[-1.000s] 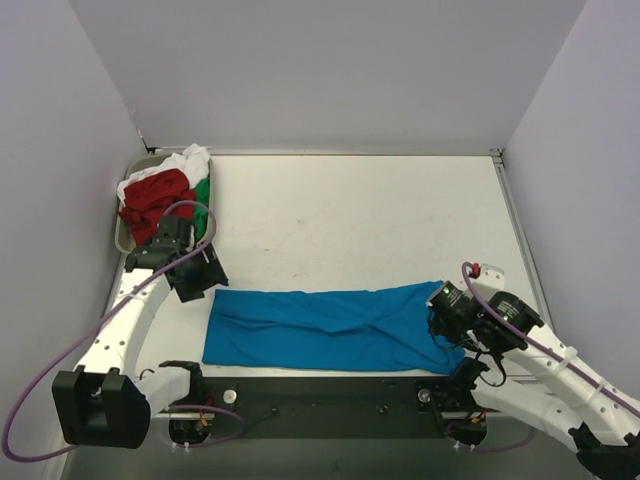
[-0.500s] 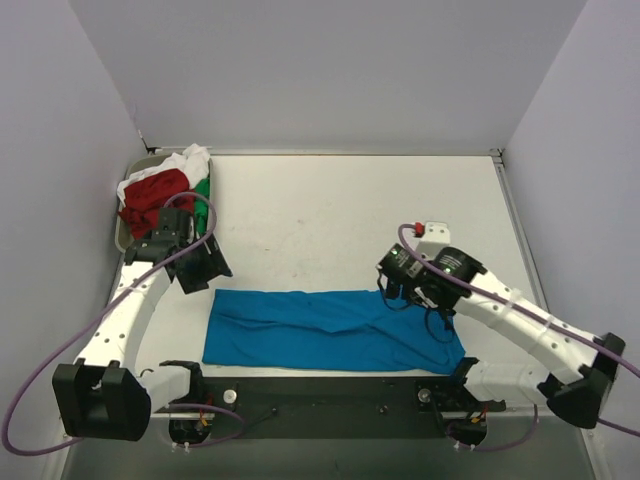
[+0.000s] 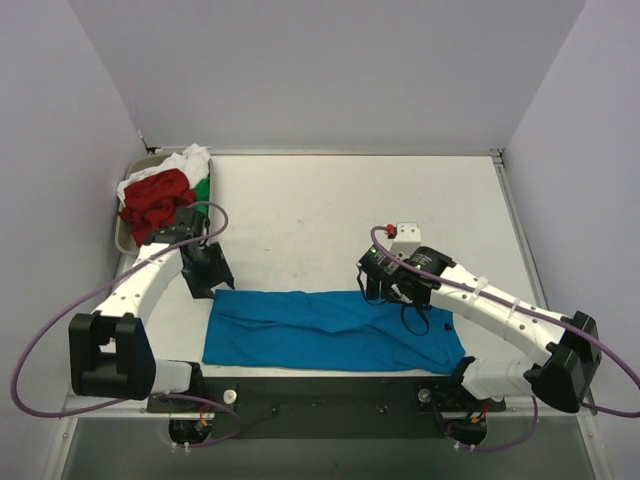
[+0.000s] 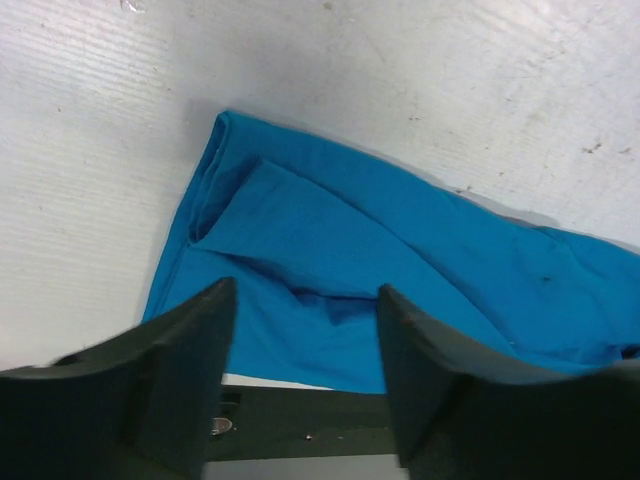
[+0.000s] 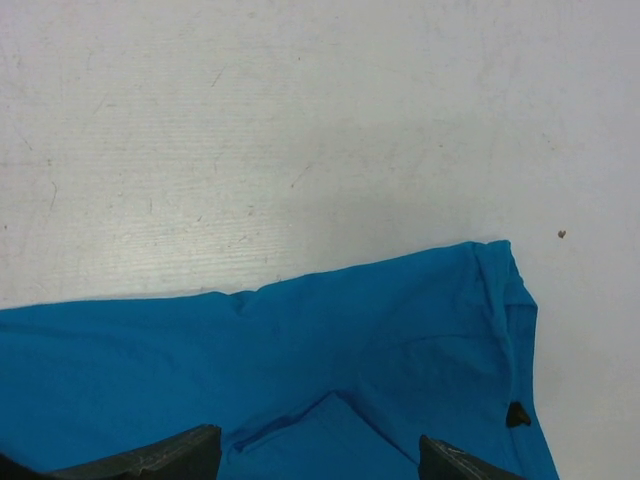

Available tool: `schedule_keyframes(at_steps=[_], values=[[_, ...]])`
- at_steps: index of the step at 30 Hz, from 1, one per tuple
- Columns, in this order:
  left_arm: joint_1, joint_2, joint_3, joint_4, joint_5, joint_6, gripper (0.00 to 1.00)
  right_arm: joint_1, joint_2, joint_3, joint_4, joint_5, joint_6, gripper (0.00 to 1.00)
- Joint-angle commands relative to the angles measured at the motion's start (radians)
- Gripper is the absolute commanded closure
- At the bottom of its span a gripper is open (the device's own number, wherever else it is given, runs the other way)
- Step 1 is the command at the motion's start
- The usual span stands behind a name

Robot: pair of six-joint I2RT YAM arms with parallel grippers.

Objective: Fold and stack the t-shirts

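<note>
Top view: the blue t-shirt lies flat on the white table, folded into a long band. Its long axis runs left to right, parallel to the table's near edge, with one short end toward each arm. The cloth is bright blue and plain, with soft creases along its length.

The left hand hangs just beyond the band's far left corner, so the shirt lies to its near side and stretches away to its right. The right hand hangs over the band's far long edge, right of the band's middle. The shirt spreads beneath it, toward the arm bases and to both sides.

Behind the left hand, in the far left corner, a grey tray holds a crumpled red shirt, with a white shirt and a green shirt beside it.

Left wrist view: the left hand has its two dark fingers spread, with nothing between them. Below and ahead of them is the shirt's left end, where a folded-over layer forms a diagonal ridge and a rolled edge.

Right wrist view: the right hand is likewise spread and empty. The shirt's far edge crosses just ahead of the fingers, with bare table beyond. A small black tag sits near the right end.
</note>
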Motion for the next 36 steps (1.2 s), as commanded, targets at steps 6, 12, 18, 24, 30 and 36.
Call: schedule_keyframes(at_steps=[6,12,18,24,30,36], values=[[-0.002,0.118,-0.035,0.069,-0.044,-0.038,0.53,0.013,-0.087,-0.109,0.029,0.006,0.01,0.23],[-0.005,0.181,-0.027,0.1,-0.075,-0.059,0.53,0.016,-0.116,-0.145,0.062,-0.005,0.002,0.23],[-0.01,0.225,0.0,0.13,-0.099,-0.084,0.53,0.021,-0.114,-0.163,0.089,-0.014,-0.018,0.23],[-0.014,0.24,0.043,0.118,-0.103,-0.102,0.53,0.021,-0.114,-0.195,0.113,-0.032,-0.019,0.23],[-0.027,0.214,0.091,0.089,-0.095,-0.115,0.53,0.022,-0.111,-0.203,0.124,-0.04,-0.022,0.23],[-0.03,0.234,0.082,0.095,-0.099,-0.118,0.53,0.022,-0.105,-0.199,0.127,-0.042,-0.022,0.23]])
